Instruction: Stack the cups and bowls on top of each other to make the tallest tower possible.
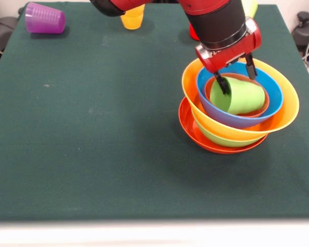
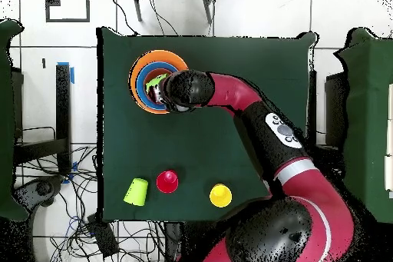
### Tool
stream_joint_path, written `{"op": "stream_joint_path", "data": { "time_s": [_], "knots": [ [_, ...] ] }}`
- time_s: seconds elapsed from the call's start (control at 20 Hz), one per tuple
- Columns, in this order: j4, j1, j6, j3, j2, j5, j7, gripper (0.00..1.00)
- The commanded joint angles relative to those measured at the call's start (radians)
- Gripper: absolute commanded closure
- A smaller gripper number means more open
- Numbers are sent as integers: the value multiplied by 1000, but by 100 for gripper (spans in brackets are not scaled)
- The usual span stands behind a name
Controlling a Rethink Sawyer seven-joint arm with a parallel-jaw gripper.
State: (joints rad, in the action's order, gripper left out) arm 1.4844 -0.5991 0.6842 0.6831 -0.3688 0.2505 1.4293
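Observation:
The tower stands at the right in the front view: a wide red-orange bowl (image 1: 195, 135) at the bottom, then a green bowl (image 1: 216, 138), the large orange-yellow bowl (image 1: 288, 110), the blue bowl (image 1: 275, 95) and the small orange bowl (image 1: 265, 105) on top. A light green cup (image 1: 242, 96) lies tilted on its side in the small orange bowl. My gripper (image 1: 239, 82) hangs just over this cup with its jaws apart, one fingertip (image 1: 224, 86) at the cup's mouth. The overhead view shows the tower (image 2: 140, 71) and the gripper (image 2: 165, 92).
A purple cup (image 1: 45, 18) lies on its side at the far left corner. A yellow cup (image 1: 133, 18) (image 2: 220, 194) and a red cup (image 1: 193, 34) (image 2: 167, 181) stand, and a second light green cup (image 1: 250, 7) (image 2: 137, 190) lies on its side, along the far edge near the robot.

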Motion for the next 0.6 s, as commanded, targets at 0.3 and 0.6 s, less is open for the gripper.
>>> {"op": "stream_joint_path", "data": {
  "time_s": [0.3, 0.6],
  "knots": [
    [-19, -12, -68, 21, 35, 102, -108, 100],
    [-20, -11, -69, 20, 34, 100, -105, 100]
  ]
}}
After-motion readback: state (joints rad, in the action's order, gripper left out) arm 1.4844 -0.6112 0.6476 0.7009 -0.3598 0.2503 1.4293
